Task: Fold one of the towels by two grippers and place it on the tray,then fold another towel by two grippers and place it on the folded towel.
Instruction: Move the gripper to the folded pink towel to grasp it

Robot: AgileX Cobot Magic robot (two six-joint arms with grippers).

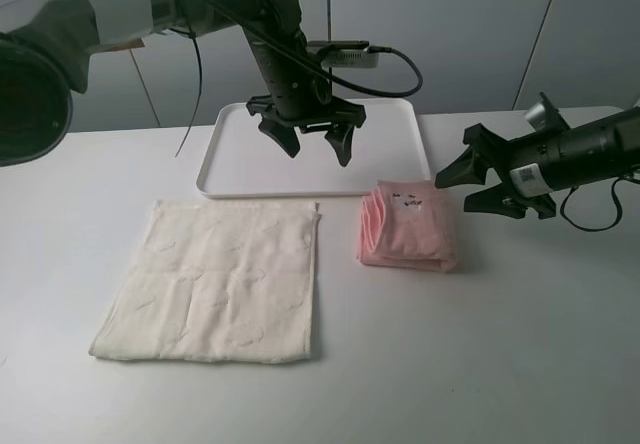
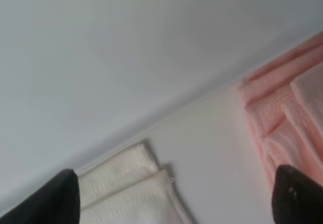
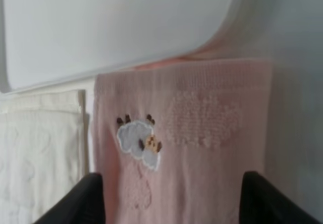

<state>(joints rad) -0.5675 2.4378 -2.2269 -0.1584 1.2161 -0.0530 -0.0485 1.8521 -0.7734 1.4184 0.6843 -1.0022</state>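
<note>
While the pink towel (image 1: 408, 229) is lying folded on the desk (image 1: 500, 354) by the tray's (image 1: 225, 154) right front corner, not yet placed | left end effector (image 1: 318, 154) is hovering open above the tray | right end effector (image 1: 455, 192) is waiting open beside the towel | cream towel (image 1: 215, 279) is lying unfolded.

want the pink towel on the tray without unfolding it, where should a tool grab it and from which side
Pinch the pink towel at its right edge, through the stack, low from the right with the right tool, open beside it. It lies flat as a thick pad with loose layers fanning at its left side, so the right edge probably holds together best.
</note>
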